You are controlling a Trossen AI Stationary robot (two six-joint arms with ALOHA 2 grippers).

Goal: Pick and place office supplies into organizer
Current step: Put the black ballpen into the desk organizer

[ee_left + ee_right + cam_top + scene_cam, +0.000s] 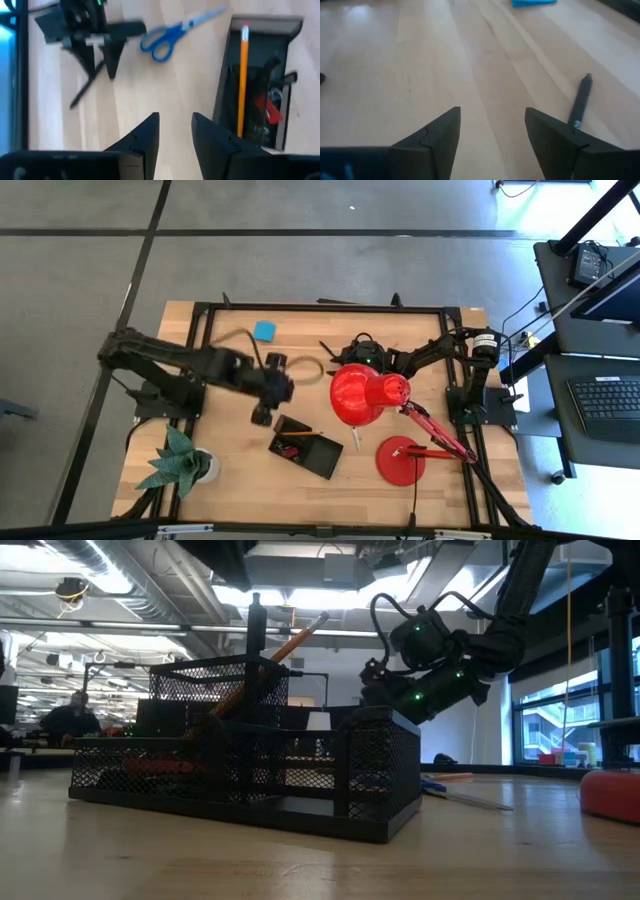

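- left gripper (175, 131) above the bare bench (230, 450), just beside the organizer (306, 446), fingers parted with a narrow gap, nothing between them.
- right gripper (492, 131) low over the bench near its far edge, by the lamp (368, 394), fingers spread wide, empty.
- organizer: black mesh tray toward the middle front of the bench, between the plant (180, 461) and the lamp's round red base.
- in the organizer: an orange pencil (243, 75) lying along one compartment, a red piece (265, 109) and dark clips beside it; from the low view, a pencil and a black pen standing tilted in the tall mesh cup.
- blue-handled scissors (172, 34) flat on the bench, apart from the organizer.
- blue sticky-note pad (264, 331) near the far edge of the bench.
- thin black pen (580, 104) lying on the bench just beside the right gripper's finger.
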